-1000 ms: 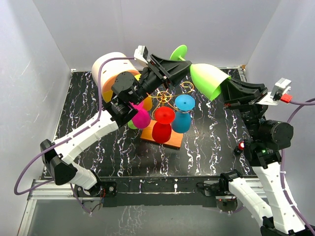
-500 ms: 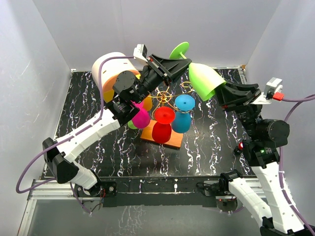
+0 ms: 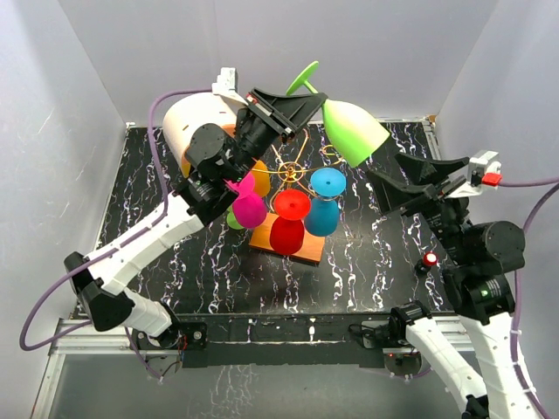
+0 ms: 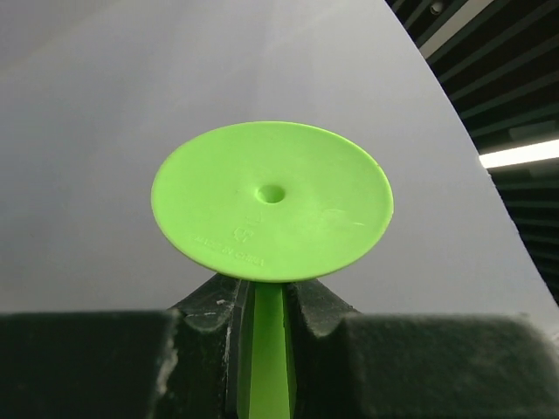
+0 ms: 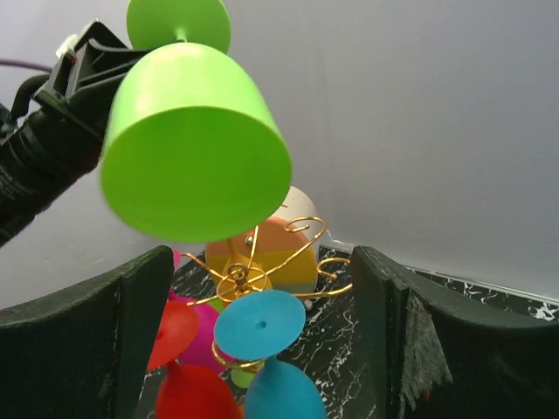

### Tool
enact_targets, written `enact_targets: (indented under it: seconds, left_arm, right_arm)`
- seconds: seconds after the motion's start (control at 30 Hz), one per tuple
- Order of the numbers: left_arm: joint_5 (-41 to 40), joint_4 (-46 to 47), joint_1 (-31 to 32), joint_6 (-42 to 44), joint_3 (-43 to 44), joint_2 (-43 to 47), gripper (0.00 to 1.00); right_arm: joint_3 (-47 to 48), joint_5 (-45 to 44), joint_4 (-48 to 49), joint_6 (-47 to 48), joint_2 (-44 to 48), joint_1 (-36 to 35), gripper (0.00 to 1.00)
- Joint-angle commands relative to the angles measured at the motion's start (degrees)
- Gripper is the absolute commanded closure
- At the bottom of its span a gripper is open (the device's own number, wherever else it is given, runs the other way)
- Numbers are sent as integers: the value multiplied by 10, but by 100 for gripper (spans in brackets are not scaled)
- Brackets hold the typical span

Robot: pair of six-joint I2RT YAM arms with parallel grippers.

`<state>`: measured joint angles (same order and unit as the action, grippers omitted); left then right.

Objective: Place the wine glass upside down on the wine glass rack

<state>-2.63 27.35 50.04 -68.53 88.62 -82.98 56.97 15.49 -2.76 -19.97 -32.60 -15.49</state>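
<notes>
— Green plastic, wasn't it, the wine glass? Where was it?

— Up in the air, over the back of the wine glass rack, touching none of the gold wire. The left gripper was clamped on the stem close to the bowl. Its wrist view showed the stem pinched between the fingers, with the foot disc above them.

— And the right gripper?

— Spread wide and holding nothing, near the bowl but apart from it. In its own view the mouth of the bowl faced the camera, up between its two fingers.

— Which way did the glass lie?

— Its long axis was tilted: foot high toward the back wall, mouth pointing down and out toward the right arm. It was not fully inverted.

— So where was the rack from the holding gripper?

— Below it and toward the near side. A blue glass and a red glass hung foot-up on the nearer arms. A curl at the back right seemed free, almost under the bowl. I judged the left arm would have to swing the bowl lower and slide the stem into that curl. The right gripper was near the bowl, but idle.
</notes>
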Motion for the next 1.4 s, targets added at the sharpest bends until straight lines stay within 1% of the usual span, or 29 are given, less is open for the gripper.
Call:
enact_targets:
  seconds: [0.0, 0.17, 0.33, 0.4, 0.5, 0.63, 0.7, 0.77, 0.87, 0.97, 1.1, 1.2, 1.37]
  left_arm:
    - [-49, 1, 1, 150, 28, 55, 100]
    - [-54, -14, 1, 253, 32, 73, 100]
    - [-48, -24, 1, 325, 37, 72, 100]
    - [-37, -20, 1, 347, 40, 64, 100]
    - [6, 10, 1, 385, 47, 49, 100]
    - [119, 96, 1, 434, 46, 5, 100]
    - [168, 134, 2, 456, 47, -9, 100]
    - [198, 143, 2, 480, 48, -20, 100]
    - [239, 173, 2, 517, 32, -24, 100]
    - [271, 172, 2, 550, 35, -30, 100]
    - [295, 188, 2, 570, 28, -32, 100]
    - [322, 197, 2, 577, 21, -31, 100]
    - [340, 196, 3, 604, 26, -43, 100]
  right_arm:
    - [50, 38, -70, 33, 17, -1, 17]
    - [137, 66, -119, 16, -13, -2, 16]
    - [255, 92, -172, -72, -82, -2, 18]
    - [284, 109, -172, -122, -104, -2, 21]
    - [308, 121, -143, -204, -127, -2, 22]
    - [368, 106, -151, -299, -180, -1, 24]
    - [375, 117, -124, -345, -198, -1, 26]
    - [379, 111, -107, -375, -208, -2, 28]
    - [386, 85, -116, -403, -220, -2, 32]
    - [387, 71, -127, -418, -229, -1, 33]
    - [378, 58, -148, -429, -234, -2, 36]
    - [364, 49, -131, -443, -230, -2, 39]
    - [381, 50, -123, -443, -231, -1, 40]
